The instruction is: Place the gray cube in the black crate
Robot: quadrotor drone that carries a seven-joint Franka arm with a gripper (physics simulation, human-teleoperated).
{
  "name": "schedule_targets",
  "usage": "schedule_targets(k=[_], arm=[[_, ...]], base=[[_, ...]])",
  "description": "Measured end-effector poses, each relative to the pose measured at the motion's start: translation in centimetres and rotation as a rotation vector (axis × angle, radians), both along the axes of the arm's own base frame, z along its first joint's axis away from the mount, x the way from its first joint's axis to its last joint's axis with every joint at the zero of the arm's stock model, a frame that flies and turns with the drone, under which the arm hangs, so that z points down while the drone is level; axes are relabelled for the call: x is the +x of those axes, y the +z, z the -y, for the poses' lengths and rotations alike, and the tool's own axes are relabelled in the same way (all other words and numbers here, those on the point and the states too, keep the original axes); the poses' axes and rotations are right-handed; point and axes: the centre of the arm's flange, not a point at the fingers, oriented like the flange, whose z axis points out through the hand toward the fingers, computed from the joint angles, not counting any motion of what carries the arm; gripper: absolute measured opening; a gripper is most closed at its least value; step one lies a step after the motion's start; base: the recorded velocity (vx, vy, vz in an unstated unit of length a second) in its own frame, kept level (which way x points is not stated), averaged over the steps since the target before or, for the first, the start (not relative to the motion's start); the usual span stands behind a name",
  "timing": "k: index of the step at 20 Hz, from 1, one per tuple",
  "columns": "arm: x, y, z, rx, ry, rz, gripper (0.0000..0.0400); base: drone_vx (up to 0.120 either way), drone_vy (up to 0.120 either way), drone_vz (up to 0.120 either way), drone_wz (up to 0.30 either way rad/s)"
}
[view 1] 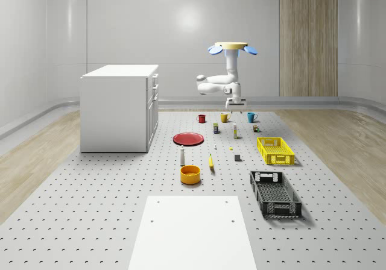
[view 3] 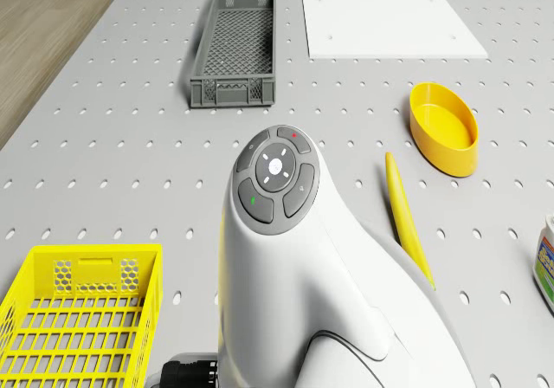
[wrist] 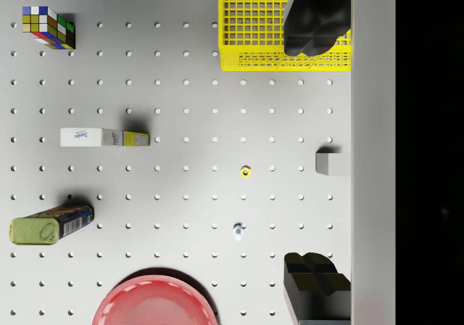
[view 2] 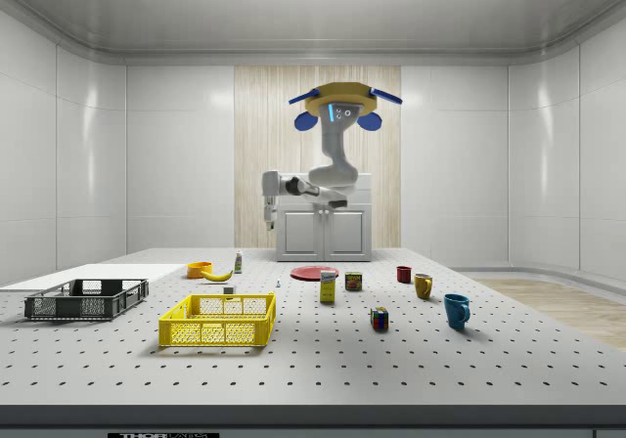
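Drone (view 1: 233, 46) hovers high above the mugs' end of the table, gripper (wrist: 316, 147) spread wide over the gray cube (wrist: 328, 162), seemingly square-on to the hole rows.

Perforated grey worktop (view 1: 90, 210) with small things spread over it

On it lie a black crate (view 1: 275, 193), a yellow crate (view 1: 275, 150), the gray cube (view 1: 237, 158) between red plate (view 1: 189, 138) and yellow crate, a yellow bowl (view 1: 190, 174), a banana (view 1: 211, 161), three mugs, a Rubik's cube (wrist: 48, 26), a white panel (view 1: 193, 231) and a white cabinet (view 1: 119, 107)
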Motion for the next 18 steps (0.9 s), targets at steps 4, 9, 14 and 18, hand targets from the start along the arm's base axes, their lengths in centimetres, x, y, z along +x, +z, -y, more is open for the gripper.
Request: schedule_targets(k=[4,9,14,18], arm=[[0.0,0.0,0.0,0.0,0.0,0.0,0.04],[0.0,0.0,0.0,0.0,0.0,0.0,0.04],[0.0,0.0,0.0,0.0,0.0,0.0,0.04],[0.0,0.0,0.0,0.0,0.0,0.0,0.04]], base=[[0.12,0.0,-0.1,0.0],[0.12,-0.008,-0.12,0.0],[0.12,-0.12,-0.12,0.0],[0.12,0.0,-0.01,0.0]])
